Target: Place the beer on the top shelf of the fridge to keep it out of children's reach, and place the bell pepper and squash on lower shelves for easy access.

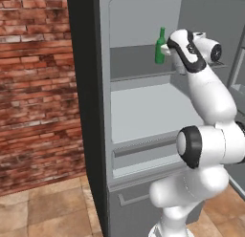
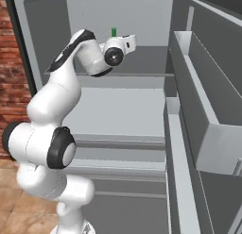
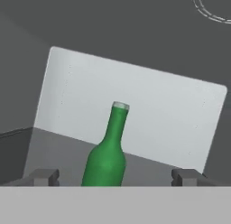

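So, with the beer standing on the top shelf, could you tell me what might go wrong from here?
1. The open gripper straddles the beer; a sideways pull-out could tip the tall, slim bottle.
2. In the left base view the beer stands near the top shelf's front edge, so a knock may drop it.

No readable text, labels, brand names, numbers or signs appear anywhere. The green beer [image 3: 106,162] bottle standing on the dark grey top shelf [image 1: 136,64] has a plain body and a plain cap, with no label. The fridge [image 1: 103,135] has bare grey walls, shelf boards and door bins, with no badge or markings. The brick wall [image 1: 33,88] beside the fridge carries no sign. The robot's white arm [image 1: 210,97] has dark joint covers but no logo or lettering that can be made out.
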Tool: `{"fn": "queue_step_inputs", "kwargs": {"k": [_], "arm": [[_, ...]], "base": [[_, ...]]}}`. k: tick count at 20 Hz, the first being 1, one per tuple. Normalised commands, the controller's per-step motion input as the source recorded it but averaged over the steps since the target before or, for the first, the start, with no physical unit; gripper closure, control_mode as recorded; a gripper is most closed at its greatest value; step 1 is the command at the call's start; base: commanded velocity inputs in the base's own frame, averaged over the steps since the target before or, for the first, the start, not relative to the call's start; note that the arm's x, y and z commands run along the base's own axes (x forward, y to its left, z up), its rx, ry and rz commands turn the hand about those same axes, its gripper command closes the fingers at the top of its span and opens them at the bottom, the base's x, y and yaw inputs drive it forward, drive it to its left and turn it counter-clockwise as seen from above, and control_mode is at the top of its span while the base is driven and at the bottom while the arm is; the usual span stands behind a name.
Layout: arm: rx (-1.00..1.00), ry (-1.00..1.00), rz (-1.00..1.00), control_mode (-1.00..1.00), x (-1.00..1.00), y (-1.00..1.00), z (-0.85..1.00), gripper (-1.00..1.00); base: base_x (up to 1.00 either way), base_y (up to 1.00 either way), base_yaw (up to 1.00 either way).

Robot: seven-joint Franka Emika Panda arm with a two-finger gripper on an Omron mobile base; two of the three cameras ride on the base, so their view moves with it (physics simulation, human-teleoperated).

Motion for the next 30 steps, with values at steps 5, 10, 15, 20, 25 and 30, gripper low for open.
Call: {"fn": "queue_step_inputs", "kwargs": {"k": [5,10,15,20,25,30], "arm": [[-0.08,0.07,-0.02,-1.0,-1.0,0.09,-0.07,-1.0],[-0.07,0.3,-0.02,-1.0,-1.0,0.13,0.0,-1.0],[-0.03,0.39,0.0,-1.0,-0.97,0.11,0.0,-1.0],[0.06,0.35,-0.07,-1.0,-0.79,0.14,-0.03,-1.0],[0.14,0.27,-0.19,-1.0,-0.81,0.17,-0.18,-1.0],[0.06,0.25,-0.17,-1.0,-0.72,0.16,-0.21,-1.0]], "base": [[0.0,0.0,0.0],[0.0,0.0,0.0],[0.0,0.0,0.0],[0.0,0.0,0.0],[0.0,0.0,0.0],[0.0,0.0,0.0]]}}
